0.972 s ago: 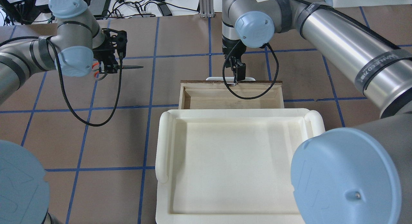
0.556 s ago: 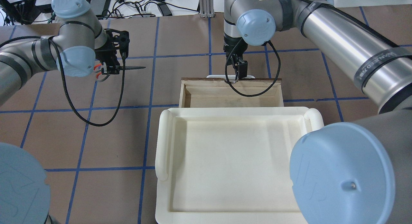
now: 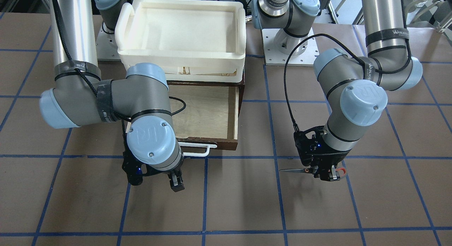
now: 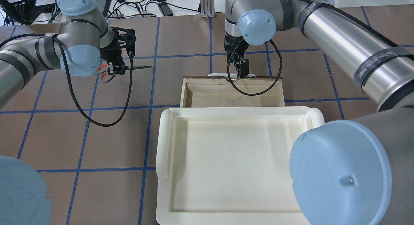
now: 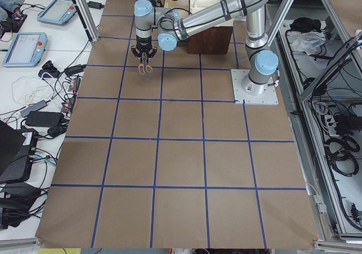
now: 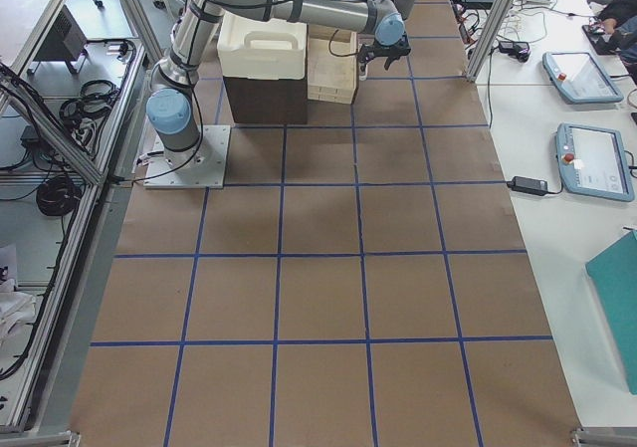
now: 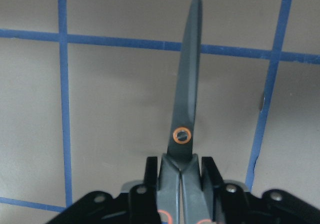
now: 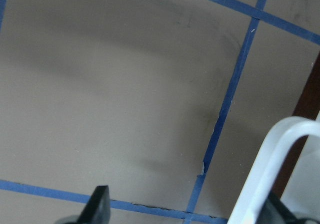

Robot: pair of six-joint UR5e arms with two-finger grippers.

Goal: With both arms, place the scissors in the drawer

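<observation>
My left gripper [image 4: 115, 69] is shut on the scissors [image 4: 137, 67] at the pivot end, with the blades closed and level above the table, left of the drawer. The left wrist view shows the blades [image 7: 187, 94] sticking out past the gripper [image 7: 180, 176]. In the front view the scissors [image 3: 295, 170] point toward the drawer [image 3: 236, 111], which is pulled open and shows its bare plywood floor. My right gripper [image 3: 155, 179] is open, with one finger inside the white handle [image 3: 197, 147]. In the right wrist view the handle [image 8: 265, 179] lies beside one finger [image 8: 98, 204].
A white foam tray [image 4: 166, 144] sits on top of the cabinet above the drawer [image 4: 184, 92], and also shows in the front view [image 3: 122, 30]. Brown table paper with blue tape lines [image 4: 152, 105] surrounds it. The right arm's cable [image 4: 255, 92] hangs over the drawer.
The drawer front has moved a little farther out. The right gripper has shifted slightly away from the robot. The left gripper has moved right with the scissors.
</observation>
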